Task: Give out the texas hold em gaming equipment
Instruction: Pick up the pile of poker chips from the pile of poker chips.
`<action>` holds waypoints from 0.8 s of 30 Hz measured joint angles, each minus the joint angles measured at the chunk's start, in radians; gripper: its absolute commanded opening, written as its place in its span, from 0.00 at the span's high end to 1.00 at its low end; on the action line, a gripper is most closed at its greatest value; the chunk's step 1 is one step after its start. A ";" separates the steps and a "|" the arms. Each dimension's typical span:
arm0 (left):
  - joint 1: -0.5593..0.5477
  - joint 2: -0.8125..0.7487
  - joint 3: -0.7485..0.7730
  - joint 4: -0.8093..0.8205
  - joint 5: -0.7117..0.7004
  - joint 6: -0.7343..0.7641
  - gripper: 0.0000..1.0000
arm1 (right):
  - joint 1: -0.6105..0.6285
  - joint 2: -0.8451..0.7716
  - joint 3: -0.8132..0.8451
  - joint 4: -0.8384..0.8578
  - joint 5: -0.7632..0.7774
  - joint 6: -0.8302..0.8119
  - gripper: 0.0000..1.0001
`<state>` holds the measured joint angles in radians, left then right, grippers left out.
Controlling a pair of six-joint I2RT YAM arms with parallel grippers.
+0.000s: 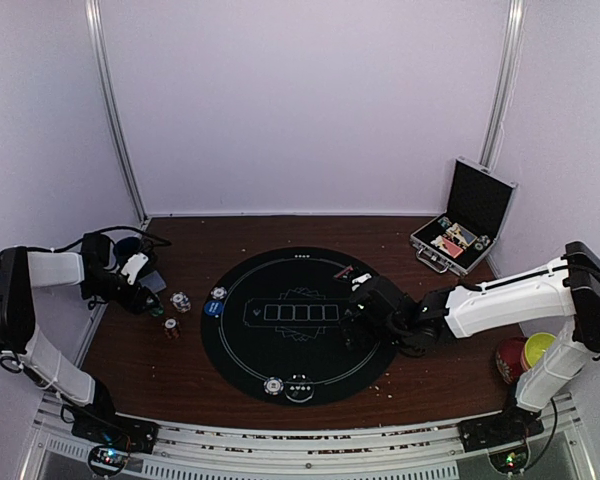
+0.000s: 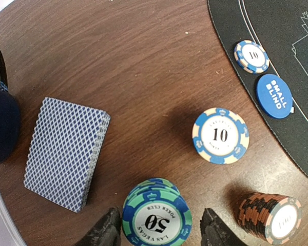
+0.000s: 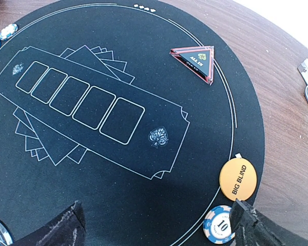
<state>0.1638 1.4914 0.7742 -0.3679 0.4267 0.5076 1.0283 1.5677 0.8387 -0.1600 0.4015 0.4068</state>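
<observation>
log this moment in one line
left hand open astride green-striped 50 chip stack | right hand open, empty, above black round felt mat

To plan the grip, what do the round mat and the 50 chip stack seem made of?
Round mat: probably felt or rubber-backed cloth; matte black, no glare, thin printed lines. 50 chip stack: likely plastic or clay composite; smooth printed label, striped edges.

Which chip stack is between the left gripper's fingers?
The green 50 stack: it sits between the fingers of the left gripper. The brown stack stands outside them, and the blue 10 chips lie farther off.
</observation>
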 measured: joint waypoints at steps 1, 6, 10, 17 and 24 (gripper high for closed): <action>0.000 0.000 0.000 0.000 0.000 0.000 0.47 | 0.000 0.000 0.000 0.000 0.000 0.000 0.00; 0.000 0.000 0.000 0.000 0.000 0.000 0.52 | 0.000 0.000 0.000 0.000 0.000 0.000 0.00; 0.000 0.000 0.000 0.001 0.000 -0.001 0.55 | 0.000 0.000 0.000 0.000 0.000 0.000 0.00; 0.000 0.000 0.000 0.001 0.000 -0.001 0.58 | 0.000 0.000 0.000 0.000 0.000 0.000 0.00; 0.000 0.000 0.000 0.004 -0.002 -0.003 0.64 | 0.003 0.000 0.000 0.000 0.000 0.000 0.00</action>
<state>0.1638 1.4910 0.7742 -0.3641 0.4248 0.5045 1.0317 1.5677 0.8387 -0.1596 0.4019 0.4065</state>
